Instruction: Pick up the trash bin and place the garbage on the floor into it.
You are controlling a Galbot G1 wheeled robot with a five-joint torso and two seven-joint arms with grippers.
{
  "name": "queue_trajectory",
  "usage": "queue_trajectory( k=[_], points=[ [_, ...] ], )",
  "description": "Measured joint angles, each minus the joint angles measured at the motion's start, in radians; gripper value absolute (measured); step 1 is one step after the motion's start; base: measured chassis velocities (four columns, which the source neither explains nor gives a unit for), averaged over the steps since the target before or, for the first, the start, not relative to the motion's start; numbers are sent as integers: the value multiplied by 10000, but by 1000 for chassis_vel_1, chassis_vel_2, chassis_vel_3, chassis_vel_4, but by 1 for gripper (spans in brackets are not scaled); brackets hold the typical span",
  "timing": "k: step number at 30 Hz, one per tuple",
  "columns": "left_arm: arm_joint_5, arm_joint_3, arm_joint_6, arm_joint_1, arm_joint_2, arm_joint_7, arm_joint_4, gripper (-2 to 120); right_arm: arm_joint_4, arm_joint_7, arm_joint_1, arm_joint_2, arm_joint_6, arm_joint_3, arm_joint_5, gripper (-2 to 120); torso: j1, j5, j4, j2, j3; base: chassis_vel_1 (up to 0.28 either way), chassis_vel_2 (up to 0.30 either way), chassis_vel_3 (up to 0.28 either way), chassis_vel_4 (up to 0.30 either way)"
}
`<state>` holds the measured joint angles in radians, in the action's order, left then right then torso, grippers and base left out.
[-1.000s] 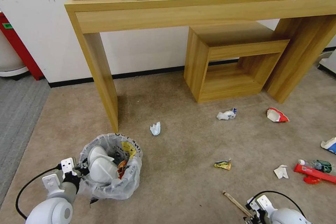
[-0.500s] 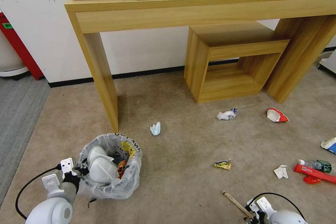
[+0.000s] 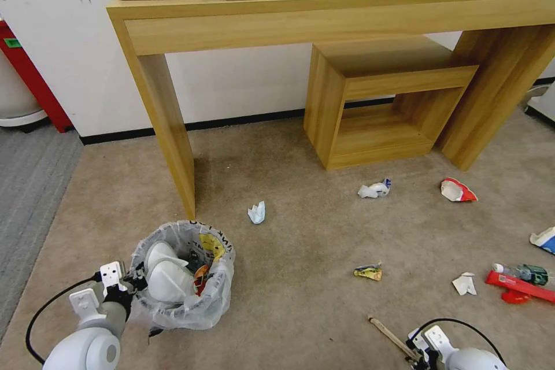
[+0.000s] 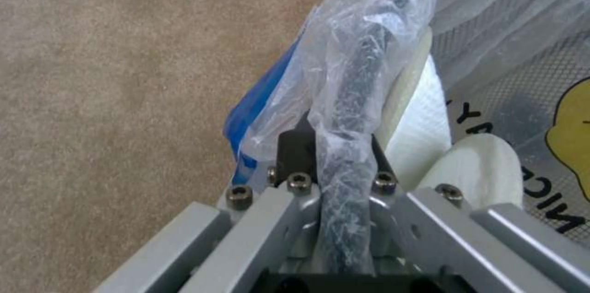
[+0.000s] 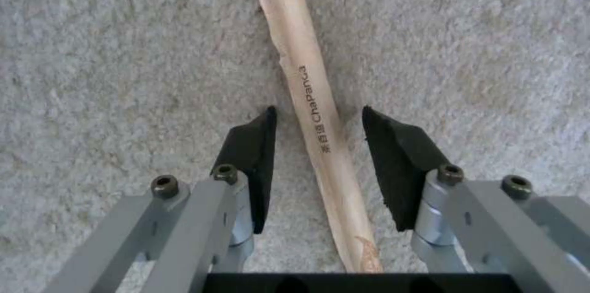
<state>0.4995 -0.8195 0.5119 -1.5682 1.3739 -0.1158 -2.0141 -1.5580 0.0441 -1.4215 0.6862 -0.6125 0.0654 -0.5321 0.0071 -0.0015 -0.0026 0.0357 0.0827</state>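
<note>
Lower now, the right gripper [image 5: 316, 164] has sunk toward the carpet, jaws spread either side of the wooden stick [image 5: 313, 113].
Left gripper [image 4: 341, 164] stays clenched on the bagged rim of the trash bin [image 3: 185, 277], which stands on the floor [image 3: 300, 243] near the table leg [image 3: 167, 127], white slippers [image 3: 167, 277] inside; wrappers and cups lie scattered to the right.

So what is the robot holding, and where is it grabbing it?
The left end effector pinches the trash bin by its bag-covered rim. The right end effector is open around the wooden stick, not gripping.
</note>
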Motion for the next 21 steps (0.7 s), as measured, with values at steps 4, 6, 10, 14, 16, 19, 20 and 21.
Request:
queue_trajectory(
  k=[4,6,10,14,16,19,20,21],
  points=[
    [0,-7,-10,-24,-7,0,-22,1,7,-8,-24,12,41,6,38,37,0,0,0,0,0,0,0,0,0],
    [-3,-6,-10,-24,3,0,-23,1,-11,-21,-52,0,62,18,46,33,0,6,0,0,0,0,0,0,0],
    [-25,16,-10,-5,39,0,-23,1,-49,-45,-77,-44,90,27,43,25,0,17,2,0,0,0,0,0,0],
    [-34,23,-11,17,44,0,-22,1,-89,-34,-80,-167,107,98,54,13,0,11,2,-1,1,0,0,0,0],
    [-35,23,-10,25,44,-1,-21,1,-109,-35,-79,-182,107,104,52,8,0,12,2,-1,0,0,0,0,0],
    [-34,27,-11,37,43,-6,8,1,-209,-34,-87,-229,107,123,41,4,0,10,2,-1,1,0,0,0,0],
    [-34,27,-11,37,43,-6,8,1,-209,-34,-87,-229,107,123,41,4,0,10,2,-1,1,0,0,0,0],
    [-34,27,-10,44,43,-8,11,1,-215,-33,-87,-231,105,126,37,3,0,10,2,-1,0,0,0,0,0]
  ],
)
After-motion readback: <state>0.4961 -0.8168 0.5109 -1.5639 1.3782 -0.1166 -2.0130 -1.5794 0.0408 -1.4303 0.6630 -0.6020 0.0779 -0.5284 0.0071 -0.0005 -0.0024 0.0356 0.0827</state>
